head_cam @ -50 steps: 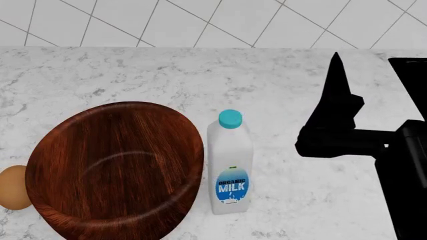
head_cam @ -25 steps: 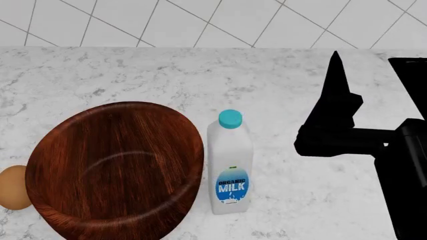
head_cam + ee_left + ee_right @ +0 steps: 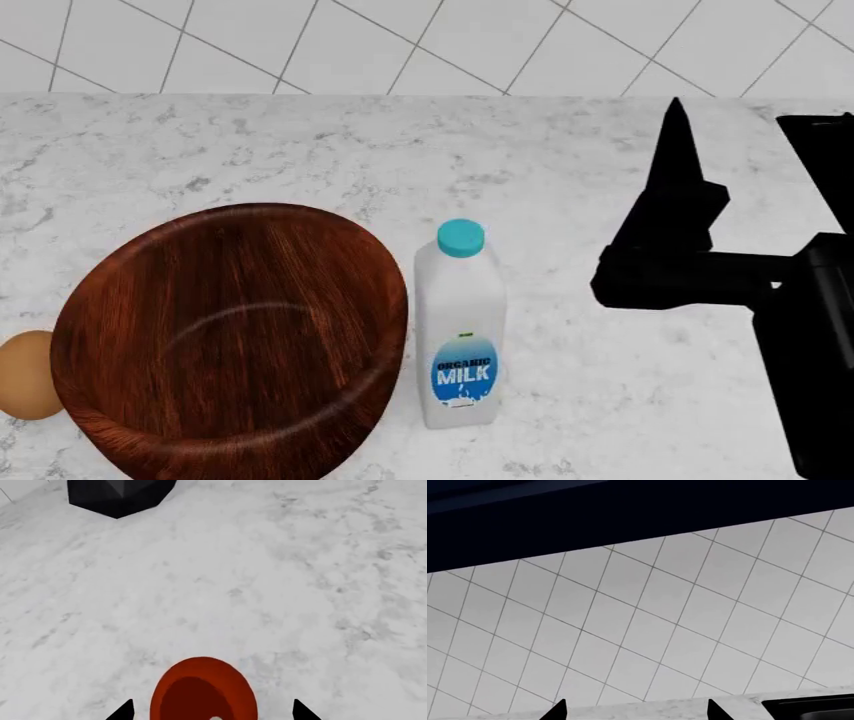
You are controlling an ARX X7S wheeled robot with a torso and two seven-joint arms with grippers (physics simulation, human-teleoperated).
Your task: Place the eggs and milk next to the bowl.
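Observation:
The dark wood-grain bowl (image 3: 227, 335) sits on the marble counter at the front left. The milk bottle (image 3: 461, 330) stands upright just to its right, blue cap up. The pale tan egg (image 3: 24, 375) lies at the bowl's left, partly hidden by the rim. The reddish-brown egg (image 3: 203, 692) shows only in the left wrist view, lying on the counter between the wide-apart tips of my open left gripper (image 3: 211, 711), which do not touch it. My right gripper (image 3: 674, 150) is open and empty, raised to the right of the milk, pointing at the tiled wall (image 3: 660, 620).
A black flat fixture (image 3: 821, 150) lies on the counter at the far right, behind my right arm; it also shows in the right wrist view (image 3: 810, 707). A black block (image 3: 120, 495) sits on the counter beyond the reddish-brown egg. The tiled wall backs the counter.
My right gripper has shifted very slightly to the right. The bowl, milk and tan egg have not moved.

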